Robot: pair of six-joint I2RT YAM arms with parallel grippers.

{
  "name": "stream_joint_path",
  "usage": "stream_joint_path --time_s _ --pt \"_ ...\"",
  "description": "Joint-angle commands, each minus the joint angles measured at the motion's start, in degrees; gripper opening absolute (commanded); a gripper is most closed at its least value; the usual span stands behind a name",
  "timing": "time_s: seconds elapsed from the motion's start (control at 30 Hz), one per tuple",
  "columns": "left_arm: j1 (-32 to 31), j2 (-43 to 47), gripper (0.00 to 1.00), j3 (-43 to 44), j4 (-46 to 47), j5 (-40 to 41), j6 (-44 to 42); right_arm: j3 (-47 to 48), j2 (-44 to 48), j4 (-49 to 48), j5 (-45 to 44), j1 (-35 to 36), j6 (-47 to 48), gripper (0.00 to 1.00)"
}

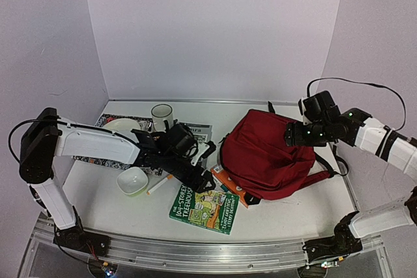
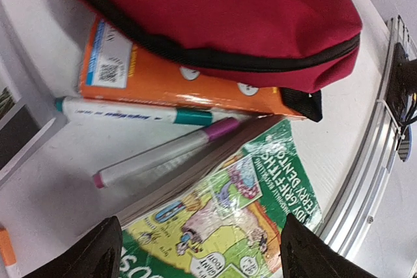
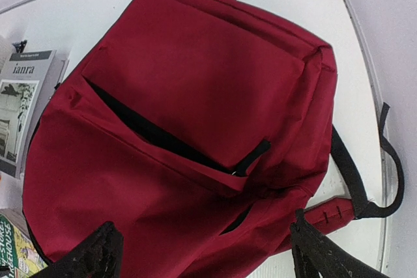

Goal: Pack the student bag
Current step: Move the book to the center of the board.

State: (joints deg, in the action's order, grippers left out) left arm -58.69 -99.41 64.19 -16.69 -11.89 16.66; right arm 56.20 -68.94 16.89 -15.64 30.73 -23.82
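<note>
Your right hand (image 3: 205, 255) is wide open and holds nothing above the red student bag (image 3: 195, 96) lying on the white surface (image 3: 78, 24), and your left hand (image 2: 202, 258) is open too, empty, over the green book (image 2: 260, 193).

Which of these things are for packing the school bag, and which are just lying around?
For the job, probably: student bag, green book, orange book, teal marker, purple marker.
Likely just lying about: mug, bowl, plate.
</note>
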Motion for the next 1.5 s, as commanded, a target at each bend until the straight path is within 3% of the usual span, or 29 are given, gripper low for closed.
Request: stream_joint_path --time_s 0.0,0.27,0.57,0.8,1.0,1.13,1.27,1.47 --pt "-3.0 -4.9 0.85 5.9 -1.2 1.9 -2.9 -1.4 -0.9 -3.5 4.1 0.8 -0.2 0.9" --pt "-3.5 -8.8 0.85 4.2 -2.7 2.6 -3.3 -0.9 -4.5 -5.0 5.3 3.8 0.3 0.92" --pt "-3.5 -1.6 0.83 -5.8 -4.8 1.7 -0.2 0.8 -8.8 -5.5 4.3 6.7 1.0 0.93" --pt "-3.3 0.3 0.84 -2.1 -5.1 3.8 0.4 2.3 -11.8 -4.7 -1.7 6.1 1.9 0.98" --pt "-1.4 -2.1 0.85 4.8 -5.1 4.1 0.0 2.8 -14.5 -4.2 0.3 1.1 1.5 0.98" --pt "0.6 -2.2 0.86 8.2 -4.8 3.7 -0.5 0.3 -14.8 -4.6 3.4 -5.8 -0.5 0.98" --pt "2.5 -3.6 0.86 12.1 -4.7 3.9 -1.3 -4.6 -13.0 -12.1 12.6 -13.6 -5.1 0.98" --pt "4.8 -5.9 0.86 16.5 -4.5 3.7 -1.6 -6.9 -15.8 -20.8 19.4 -21.4 -10.4 0.98"
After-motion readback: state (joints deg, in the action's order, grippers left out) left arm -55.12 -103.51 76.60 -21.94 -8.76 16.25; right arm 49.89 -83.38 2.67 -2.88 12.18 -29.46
